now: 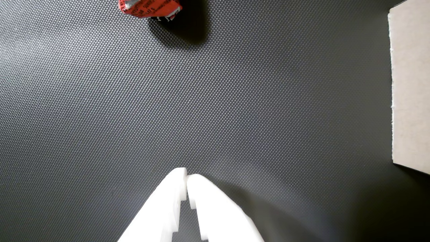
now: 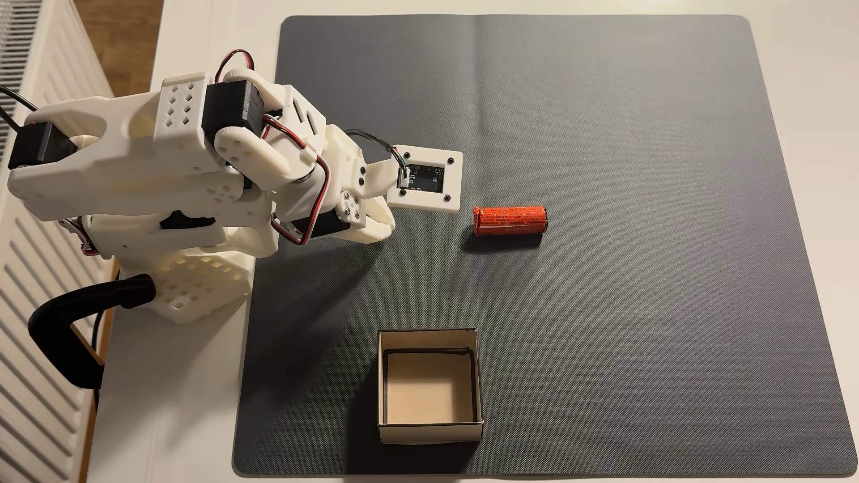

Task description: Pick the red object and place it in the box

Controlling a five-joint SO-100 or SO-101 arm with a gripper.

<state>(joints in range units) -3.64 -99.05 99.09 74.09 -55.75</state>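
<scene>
**Arm folded near its base, roll lying free on the mat**

The red object (image 2: 510, 221) lies on its side on the dark mat (image 2: 650, 302), its long axis running left to right in the fixed view, crimped end toward the arm. Nothing touches it. Taking this roll as the landmark: the box (image 2: 430, 432) sits on the same mat well below it and slightly to the left in the fixed view, open side up, tan floor bare, dark lines along its inner edges. The white arm (image 2: 186, 153) stands to the left of the roll, its base off the mat's edge, and its square camera plate (image 2: 425, 179) hangs just up and left of the roll without reaching it.

In the wrist view the gripper (image 1: 186, 176) comes in from the bottom edge, its two white fingers (image 1: 215, 205) pressed together at the tips and holding nothing, well apart from the roll (image 1: 149, 8), which shows at the top edge with its shadow beside it. A pale outer wall of the box (image 1: 410, 87) stands at the right edge, far to the right of the roll.
</scene>
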